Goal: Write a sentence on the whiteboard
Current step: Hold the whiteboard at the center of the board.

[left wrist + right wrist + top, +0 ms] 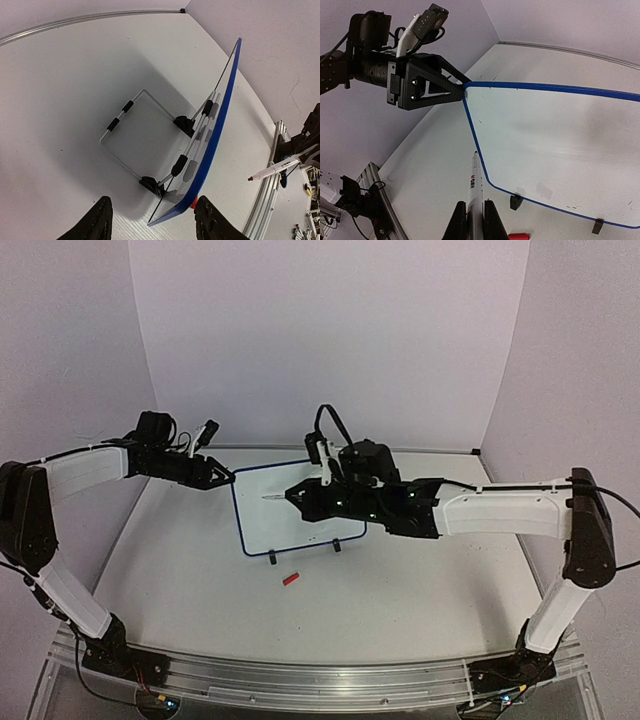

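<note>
Pale lilac walls (330, 330), matte white table (180, 580), and the whiteboard (270, 525) stands mid-table. It has a glossy white face, a thin blue frame and rounded corners. Its long side runs left to right, and it leans back on a bent wire stand (128, 106) with black feet (272, 559).

Left arm: elbow cocked high, forearm reaching across to the board's top-left corner. The left gripper (227, 478) is half-spread, a finger either side of that edge.

Right arm stretches in from the right, wrist over the board. The right gripper (475, 202) is clamped on a white marker (476, 175), barrel pointing left across the face; whether the nib touches is unclear. In front of the board a red cap (291, 579) lies on the table.
</note>
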You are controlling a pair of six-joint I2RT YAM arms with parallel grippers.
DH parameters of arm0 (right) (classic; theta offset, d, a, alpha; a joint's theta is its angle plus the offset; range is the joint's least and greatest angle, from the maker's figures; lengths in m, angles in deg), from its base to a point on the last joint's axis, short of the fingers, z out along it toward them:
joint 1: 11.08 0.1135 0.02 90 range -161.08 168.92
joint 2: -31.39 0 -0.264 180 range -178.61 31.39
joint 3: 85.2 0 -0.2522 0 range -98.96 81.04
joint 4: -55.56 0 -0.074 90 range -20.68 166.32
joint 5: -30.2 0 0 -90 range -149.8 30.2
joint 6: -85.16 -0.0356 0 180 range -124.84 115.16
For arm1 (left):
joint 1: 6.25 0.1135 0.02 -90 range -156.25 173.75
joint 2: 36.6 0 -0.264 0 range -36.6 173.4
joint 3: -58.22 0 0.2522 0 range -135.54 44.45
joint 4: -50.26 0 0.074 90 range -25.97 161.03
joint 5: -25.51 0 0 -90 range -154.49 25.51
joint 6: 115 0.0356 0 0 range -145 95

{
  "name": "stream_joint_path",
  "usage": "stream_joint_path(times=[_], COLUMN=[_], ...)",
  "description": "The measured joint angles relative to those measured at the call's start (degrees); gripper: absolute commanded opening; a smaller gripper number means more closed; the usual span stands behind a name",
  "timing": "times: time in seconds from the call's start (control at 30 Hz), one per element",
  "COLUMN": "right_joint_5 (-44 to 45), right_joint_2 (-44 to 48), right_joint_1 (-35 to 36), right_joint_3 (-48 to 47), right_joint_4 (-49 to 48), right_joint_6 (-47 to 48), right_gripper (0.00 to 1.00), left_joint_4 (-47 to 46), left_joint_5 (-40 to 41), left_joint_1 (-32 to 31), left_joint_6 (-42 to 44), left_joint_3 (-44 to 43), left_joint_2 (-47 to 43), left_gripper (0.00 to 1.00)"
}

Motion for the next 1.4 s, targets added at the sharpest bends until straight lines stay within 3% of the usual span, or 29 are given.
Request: stream_joint_path(times=[0.73,1.4], right_joint_5=[8.20,8.33], right_joint_2=[-7.80,-12.44], right_joint_1=[2.16,2.19], right_joint_3=[-7.96,-12.59], right_joint_4=[-2.99,-3.78], right_joint_6=[3.19,4.02], right_gripper=[0.00,0.00], left_joint_4=[-3.02,-3.61], left_joint_5=[-6.36,-7.34], left_joint_1=[0.00,-0.44], left_joint_6=[-0.92,1.55], left_joint_3=[0.39,1.07], left_joint_2=[0.52,0.42], left_gripper=[0.19,0.00])
